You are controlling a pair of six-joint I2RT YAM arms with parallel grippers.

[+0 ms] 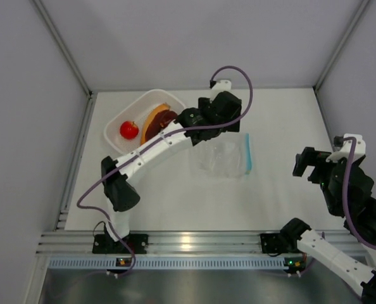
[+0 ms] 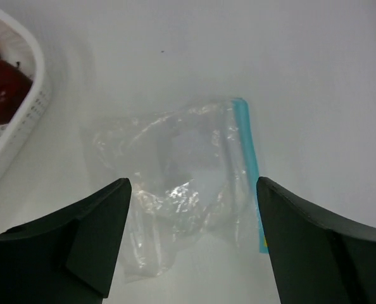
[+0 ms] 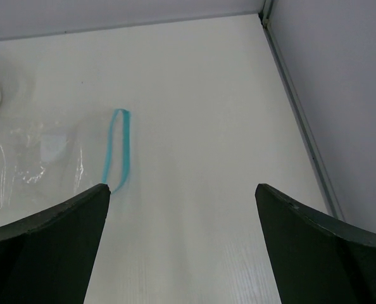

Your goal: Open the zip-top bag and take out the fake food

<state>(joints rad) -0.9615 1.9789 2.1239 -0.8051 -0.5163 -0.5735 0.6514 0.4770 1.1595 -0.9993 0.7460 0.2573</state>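
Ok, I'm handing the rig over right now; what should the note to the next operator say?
Left gripper open over the zip-top bag, holding nothing. Right gripper open, off to the right, idle.
Bag lies flat, looks empty, zip mouth seemingly parted. Tomato, orange slice and brown ring sit in the white basket.
Done: food out of bag. Left: nothing obvious; pull arms back.

The fake food point(image 1: 151, 123) lies in the basket point(image 1: 114, 141), left of the zip-top bag point(image 1: 223, 157).

The clear zip-top bag point(image 2: 175, 171) is crinkly, glossy plastic, the white basket point(image 2: 25, 120) perforated plastic, the white bench point(image 1: 175, 202) smooth and matt.
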